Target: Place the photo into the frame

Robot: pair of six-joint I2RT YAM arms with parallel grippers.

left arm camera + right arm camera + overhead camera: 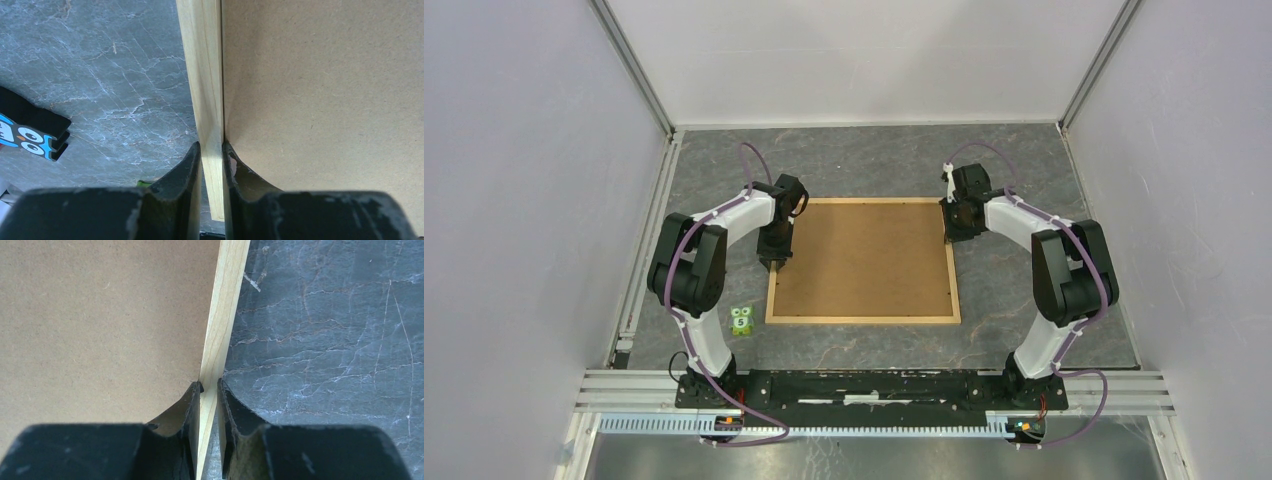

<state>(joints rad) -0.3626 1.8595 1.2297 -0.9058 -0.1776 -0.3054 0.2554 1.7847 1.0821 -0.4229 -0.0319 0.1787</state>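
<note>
Wooden frame clamped by left claw and right claw; owl token reads 5

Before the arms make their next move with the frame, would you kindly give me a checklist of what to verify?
1. Left gripper shut on the frame, at its left strip: ok, one finger on each side of the wood.
2. Right gripper shut on the right strip: ok.
3. Backing board lying flat inside the frame: ok, as seen from above.
4. Photo under the board: cannot tell, no print shows in any view.
5. Green owl figure apart from the frame's near left corner: ok.
</note>
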